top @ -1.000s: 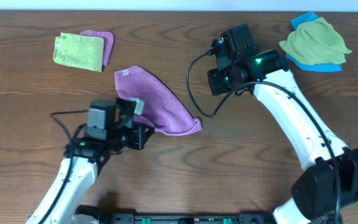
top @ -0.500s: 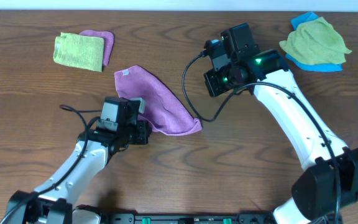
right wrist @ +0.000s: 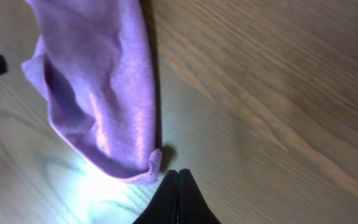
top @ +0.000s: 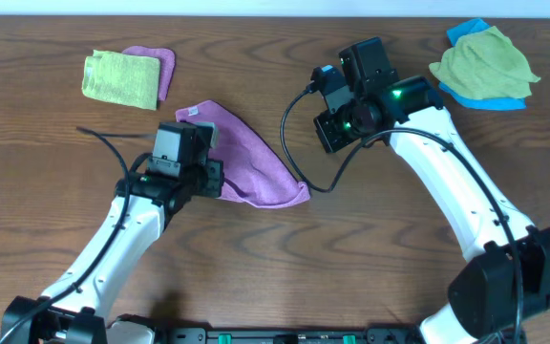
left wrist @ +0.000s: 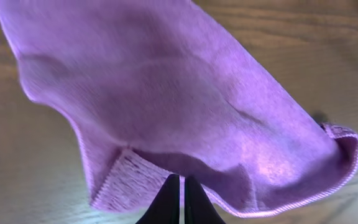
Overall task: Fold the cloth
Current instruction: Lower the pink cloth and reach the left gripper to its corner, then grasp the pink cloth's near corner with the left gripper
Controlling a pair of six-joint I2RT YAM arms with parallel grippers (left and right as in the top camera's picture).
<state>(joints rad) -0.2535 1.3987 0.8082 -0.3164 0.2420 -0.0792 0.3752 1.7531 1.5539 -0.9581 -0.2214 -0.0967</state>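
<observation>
cloth: mid-table, loosely doubled over, rumpled, edges not aligned
left gripper: closed at cloth hem, hold unclear
right gripper: closed, empty, beside cloth corner
remaining: likely square up the fold

Overhead view: fixed high above the cloth, facing straight down, covering the worktop. Left wrist view: close over the cloth's hemmed edge, facing down. Right wrist view: close, just beside the cloth's corner. All three views share the cloth.
</observation>
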